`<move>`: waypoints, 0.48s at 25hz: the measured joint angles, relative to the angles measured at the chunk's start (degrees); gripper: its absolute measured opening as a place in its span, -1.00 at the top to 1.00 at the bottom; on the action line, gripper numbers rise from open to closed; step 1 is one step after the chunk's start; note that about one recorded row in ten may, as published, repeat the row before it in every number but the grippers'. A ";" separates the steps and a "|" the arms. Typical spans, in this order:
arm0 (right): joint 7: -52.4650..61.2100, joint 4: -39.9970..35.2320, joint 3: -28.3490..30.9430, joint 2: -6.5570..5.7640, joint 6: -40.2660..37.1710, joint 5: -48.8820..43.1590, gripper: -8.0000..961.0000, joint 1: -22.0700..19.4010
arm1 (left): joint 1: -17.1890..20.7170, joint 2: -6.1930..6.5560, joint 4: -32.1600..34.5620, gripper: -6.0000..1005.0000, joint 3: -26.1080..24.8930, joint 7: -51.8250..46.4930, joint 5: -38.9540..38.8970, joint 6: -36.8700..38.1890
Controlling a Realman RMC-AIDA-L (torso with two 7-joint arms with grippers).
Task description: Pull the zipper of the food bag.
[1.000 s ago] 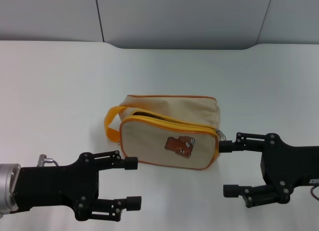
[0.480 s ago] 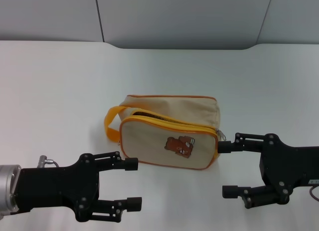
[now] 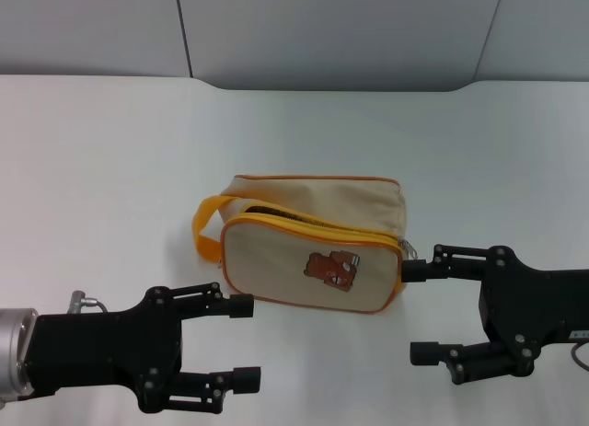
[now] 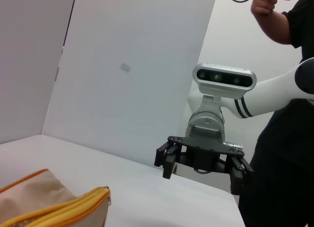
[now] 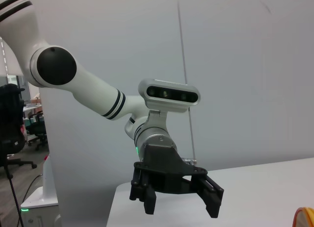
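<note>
The cream food bag [image 3: 304,260], with a brown bear picture and an orange-yellow loop handle [image 3: 207,225], lies on the white table. Its orange-yellow zipper [image 3: 313,228] curves along the top front edge. The silver pull tab [image 3: 410,252] hangs at the bag's right end. My right gripper [image 3: 417,312] is open just right of the bag, its upper fingertip [image 3: 414,270] close below the tab. My left gripper [image 3: 244,343] is open in front of the bag's left end, not touching it. The left wrist view shows the bag's corner [image 4: 34,197] and the right gripper [image 4: 201,178] beyond it.
The white table [image 3: 110,150] runs back to a grey wall panel [image 3: 340,30]. A person in dark clothes [image 4: 289,138] stands behind the robot in the left wrist view. The right wrist view shows my left gripper [image 5: 179,207] from afar.
My left gripper has shifted very slightly toward the near edge. The bag and the right gripper have not moved.
</note>
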 joint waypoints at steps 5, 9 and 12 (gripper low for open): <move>0.00 0.00 0.00 0.00 -0.03 0.00 -0.71 0.00 | 0.01 0.00 0.00 -0.64 0.00 0.00 0.00 0.18; 0.00 0.00 0.08 0.00 -0.09 0.00 -0.71 -0.08 | 0.01 -0.01 0.00 -0.64 0.00 0.00 0.00 0.27; 0.00 0.00 0.09 0.00 -0.09 0.00 -0.71 -0.23 | 0.01 -0.08 0.00 -0.64 0.00 0.00 0.00 0.31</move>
